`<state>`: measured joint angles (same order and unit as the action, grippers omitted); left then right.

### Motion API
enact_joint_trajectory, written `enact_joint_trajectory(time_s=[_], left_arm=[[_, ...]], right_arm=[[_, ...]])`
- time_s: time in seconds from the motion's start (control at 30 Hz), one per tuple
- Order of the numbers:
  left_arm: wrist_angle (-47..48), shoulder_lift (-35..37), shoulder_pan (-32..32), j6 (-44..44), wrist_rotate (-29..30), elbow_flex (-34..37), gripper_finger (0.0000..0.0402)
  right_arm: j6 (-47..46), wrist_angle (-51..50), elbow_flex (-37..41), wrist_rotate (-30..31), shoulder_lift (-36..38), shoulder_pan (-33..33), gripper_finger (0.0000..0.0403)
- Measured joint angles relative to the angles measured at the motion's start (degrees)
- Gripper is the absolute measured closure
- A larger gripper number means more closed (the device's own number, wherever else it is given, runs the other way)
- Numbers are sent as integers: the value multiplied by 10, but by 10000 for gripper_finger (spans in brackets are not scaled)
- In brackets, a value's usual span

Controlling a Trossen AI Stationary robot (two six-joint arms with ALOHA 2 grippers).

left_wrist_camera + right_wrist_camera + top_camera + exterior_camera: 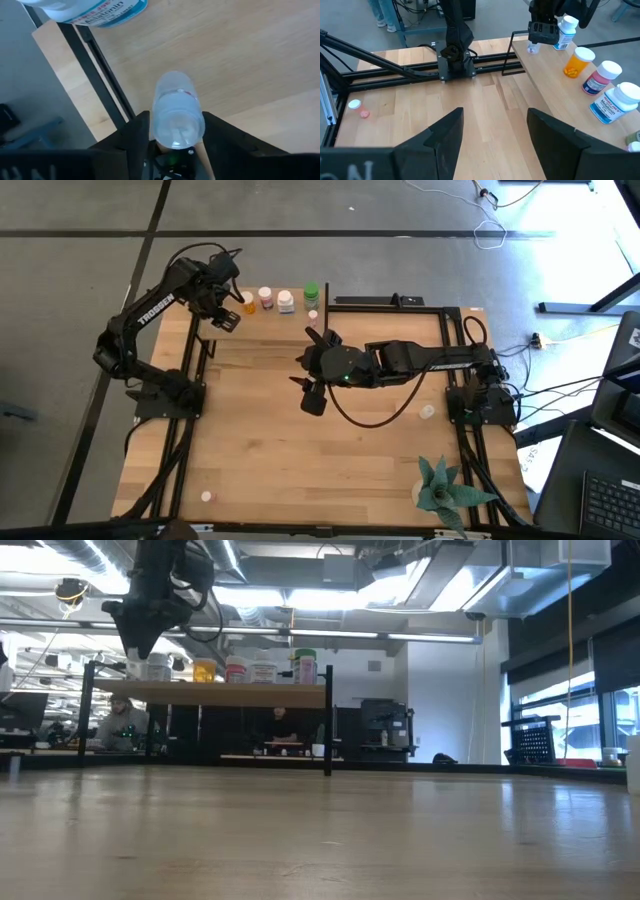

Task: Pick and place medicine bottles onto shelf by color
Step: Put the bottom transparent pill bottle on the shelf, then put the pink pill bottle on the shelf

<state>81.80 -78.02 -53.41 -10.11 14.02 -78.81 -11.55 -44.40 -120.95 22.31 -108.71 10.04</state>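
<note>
The shelf (pixel 270 326) stands at the table's far edge. On it are orange (pixel 579 62), pink (pixel 600 77), white (pixel 615 102) and green (pixel 311 293) medicine bottles, and a white blue-labelled one (pixel 95 10). A small clear bottle (pixel 177 112) stands upright on the shelf's left end. My left gripper (pixel 176 137) points down over it, open, one finger on each side of it. My right gripper (pixel 495 135) hangs open above the table's middle (pixel 310 385) with nothing between its fingers. My left gripper comes from above, and its fingers (pixel 137 137) stand close beside the clear bottle's upper part (pixel 175 132). A sliver of wood shows between the bottle and one finger; whether the fingers touch it I cannot tell. The bottle's base rests on the shelf.
Loose small bottles lie on the table near the front left corner (pixel 207 496) and by the right arm's base (pixel 427 412). A green spiky plant (pixel 445 490) stands at the front right. Black frame rails (pixel 195 395) run along both sides of the table.
</note>
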Motion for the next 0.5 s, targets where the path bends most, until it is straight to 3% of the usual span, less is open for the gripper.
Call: enact_joint_trajectory(time_s=[0.5], left_arm=[[0, 1, 0, -18, 16, 0, 171]], right_arm=[[0, 0, 0, 0, 0, 0, 182]])
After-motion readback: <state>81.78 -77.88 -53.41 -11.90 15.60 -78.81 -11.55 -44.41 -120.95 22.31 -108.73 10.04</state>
